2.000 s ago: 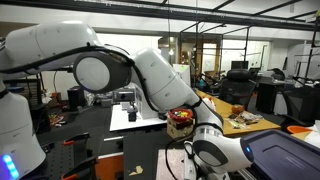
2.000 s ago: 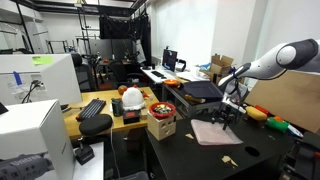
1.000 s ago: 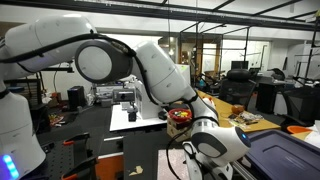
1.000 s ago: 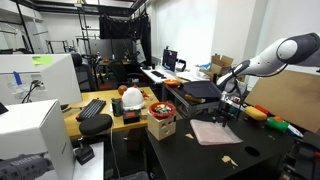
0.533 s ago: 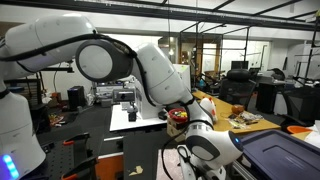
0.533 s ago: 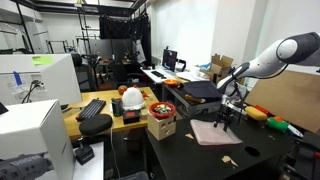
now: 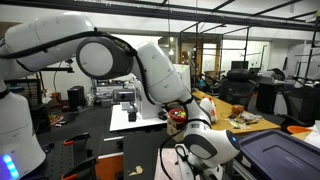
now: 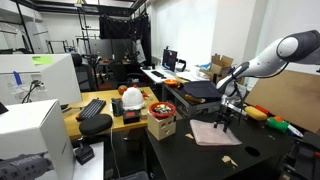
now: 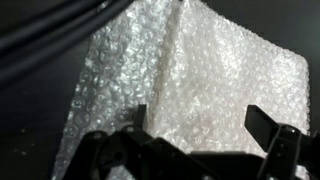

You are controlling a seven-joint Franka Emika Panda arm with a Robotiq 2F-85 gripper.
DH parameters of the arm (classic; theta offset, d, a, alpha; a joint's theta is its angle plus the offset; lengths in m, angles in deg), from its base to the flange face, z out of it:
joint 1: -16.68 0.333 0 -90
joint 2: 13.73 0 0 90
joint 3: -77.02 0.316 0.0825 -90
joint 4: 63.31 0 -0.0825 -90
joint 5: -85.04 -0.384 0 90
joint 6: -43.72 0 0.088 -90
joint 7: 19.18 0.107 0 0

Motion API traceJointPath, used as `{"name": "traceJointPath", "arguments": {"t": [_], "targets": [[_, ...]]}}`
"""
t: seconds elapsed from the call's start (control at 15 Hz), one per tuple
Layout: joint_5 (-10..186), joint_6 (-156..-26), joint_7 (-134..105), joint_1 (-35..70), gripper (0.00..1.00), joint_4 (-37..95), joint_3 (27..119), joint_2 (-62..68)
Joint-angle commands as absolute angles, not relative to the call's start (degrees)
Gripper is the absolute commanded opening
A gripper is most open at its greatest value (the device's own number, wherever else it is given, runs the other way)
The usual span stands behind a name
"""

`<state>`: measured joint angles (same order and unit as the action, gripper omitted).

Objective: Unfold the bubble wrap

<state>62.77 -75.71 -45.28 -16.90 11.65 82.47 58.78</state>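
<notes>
The bubble wrap (image 9: 190, 80) fills the wrist view as a pale bumpy sheet on a black table, with a raised crease running down its middle. In an exterior view it lies as a pale rectangle (image 8: 210, 133) on the black table. My gripper (image 9: 198, 122) hangs open just above the sheet, its two dark fingers spread wide over the wrap with nothing between them. In an exterior view the gripper (image 8: 224, 116) points down at the far edge of the sheet. In the other exterior view the arm (image 7: 150, 70) hides part of the wrap.
A cardboard box with a red bowl (image 8: 161, 117) stands at the table's far corner. A dark blue box (image 8: 198, 91) sits behind the wrap. Orange and green items (image 8: 265, 117) lie beyond the gripper. A small pale piece (image 8: 229, 161) lies on the table in front of the wrap.
The gripper has come slightly closer to the far edge of the bubble wrap; the arm shifted a little. The wrap has not moved.
</notes>
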Motion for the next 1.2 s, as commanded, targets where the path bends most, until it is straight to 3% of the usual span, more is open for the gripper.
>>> {"name": "traceJointPath", "arguments": {"t": [0.0, 1.13], "targets": [[62.0, -76.1, -48.2, -18.1, 1.00, 15.1, 83.5, 55.8], [62.0, -75.7, -50.6, -18.3, 1.00, 16.4, 85.6, 54.6]]}}
